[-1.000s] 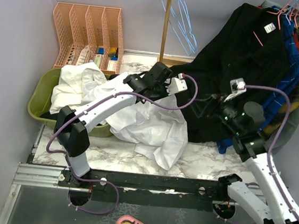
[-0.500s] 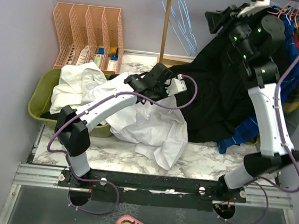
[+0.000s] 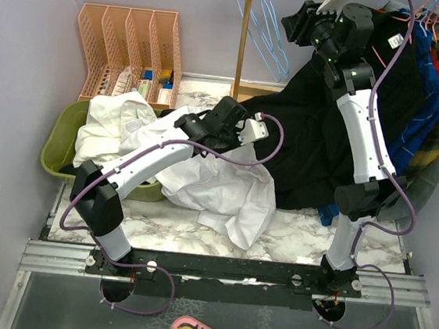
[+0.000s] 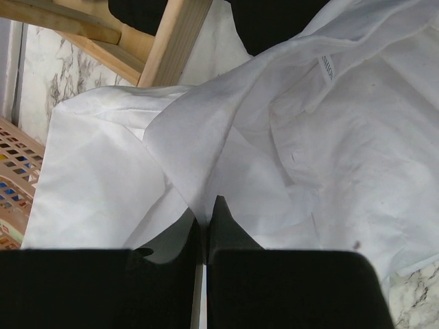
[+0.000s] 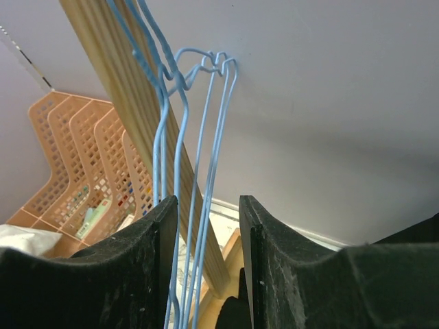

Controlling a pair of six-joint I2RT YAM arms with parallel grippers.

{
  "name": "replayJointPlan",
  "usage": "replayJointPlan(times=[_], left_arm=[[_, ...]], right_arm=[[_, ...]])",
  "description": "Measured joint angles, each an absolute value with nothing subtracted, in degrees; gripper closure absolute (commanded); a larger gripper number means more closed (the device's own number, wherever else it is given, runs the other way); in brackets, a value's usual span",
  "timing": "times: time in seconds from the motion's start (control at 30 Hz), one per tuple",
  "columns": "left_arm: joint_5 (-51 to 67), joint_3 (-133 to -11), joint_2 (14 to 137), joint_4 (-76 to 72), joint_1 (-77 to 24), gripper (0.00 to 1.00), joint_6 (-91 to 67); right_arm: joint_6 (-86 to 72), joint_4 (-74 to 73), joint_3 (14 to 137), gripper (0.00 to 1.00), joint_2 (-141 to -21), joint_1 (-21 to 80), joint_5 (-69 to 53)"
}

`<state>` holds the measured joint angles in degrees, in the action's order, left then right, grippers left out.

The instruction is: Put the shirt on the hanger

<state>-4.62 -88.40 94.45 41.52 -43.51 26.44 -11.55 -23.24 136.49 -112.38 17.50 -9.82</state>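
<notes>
Overhead, right gripper (image 5: 207,202) apart before hanger (image 5: 217,62) and pole (image 5: 127,82); left gripper (image 4: 204,221) tight on shirt (image 4: 329,157).

We see the two black fingers of the right pincer (image 5: 207,202) standing apart. A bunch of light-blue wire hangers (image 5: 218,62) hangs down into the gap between them, hooks bunched together near the top. A slanted wooden pole (image 5: 127,96) runs just beside the wires. A peach mesh organizer (image 5: 75,157) stands lower left, against a grey wall (image 5: 329,103).

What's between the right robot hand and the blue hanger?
Nothing. In the right wrist view the hanger wires show bare in the gap of the open right gripper.
</notes>
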Motion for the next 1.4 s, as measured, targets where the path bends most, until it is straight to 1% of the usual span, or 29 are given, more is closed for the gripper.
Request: replayJointPlan(times=[0.23,0.5,0.67,0.97,1.13,1.4], left_arm=[[-5.13,-85.41,92.99,40.75,-43.20,1.00,26.46],[-5.43,-85.32,92.95,40.42,-42.87,1.00,26.46],[-5.43,-85.32,92.95,40.36,-42.85,1.00,26.46],[-5.43,-85.32,92.95,40.34,-42.83,1.00,26.46],[-5.43,-85.32,92.95,40.36,-42.83,1.00,26.44],[-5.43,-85.36,92.97,40.36,-42.83,1.00,26.44]], right_arm=[[-11.16,-22.52,135.35,0.59,-112.68,17.50,-10.07],[-12.01,-22.76,132.22,0.60,-112.71,17.50,-11.57],[-12.60,-22.70,132.22,0.55,-112.73,17.50,-12.10],[-13.89,-21.78,129.05,0.56,-112.60,17.50,-13.28],[-14.55,-21.28,126.67,0.52,-111.72,17.50,-13.34],[-14.52,-20.99,128.57,0.49,-111.44,17.50,-12.82]])
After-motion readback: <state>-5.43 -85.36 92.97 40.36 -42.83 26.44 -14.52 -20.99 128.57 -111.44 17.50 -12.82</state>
